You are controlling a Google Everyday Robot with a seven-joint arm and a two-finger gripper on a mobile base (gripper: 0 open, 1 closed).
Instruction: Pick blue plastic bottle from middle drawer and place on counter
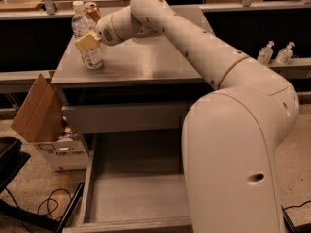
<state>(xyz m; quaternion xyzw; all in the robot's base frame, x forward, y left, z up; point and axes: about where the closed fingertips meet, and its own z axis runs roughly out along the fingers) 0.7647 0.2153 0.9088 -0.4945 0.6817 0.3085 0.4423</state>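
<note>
On counter (146, 62), blue plastic bottle (93, 56) upright, hand (88, 28) around it, grip unclear, middle drawer (136, 193) open below

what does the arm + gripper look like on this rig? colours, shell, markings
Arm: smooth cream rounded shell, thin tan bands at the joints, a row of small dark dots along the link, one dark oval hole in the big base housing; no exposed cables. Gripper, over the counter near its far-left corner: tan, on a cream wrist.
</note>
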